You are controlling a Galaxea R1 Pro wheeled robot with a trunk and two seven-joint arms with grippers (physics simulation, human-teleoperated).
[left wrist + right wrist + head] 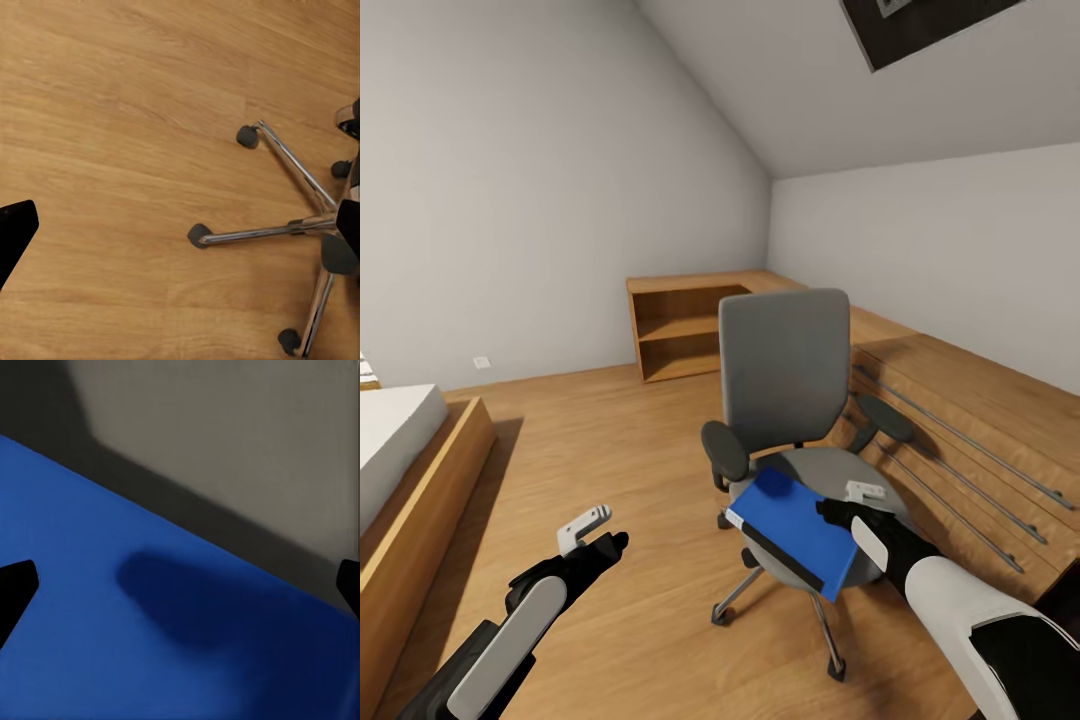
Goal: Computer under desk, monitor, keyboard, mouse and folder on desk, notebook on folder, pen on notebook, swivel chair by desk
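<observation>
Risk: folder (797, 527) overhangs the chair (785, 375) seat's front edge; a push from the right gripper (840, 512) could slide it off, or roll the chair away on its casters.
Right jaws: spread wide just above the blue cover, holding nothing.
Left jaws: left gripper (595, 535) hangs over floor (112, 150); spread wide, holding nothing.
Room: wood floor, bed (395, 440), low shelf (680, 330), sloped ceiling.
</observation>
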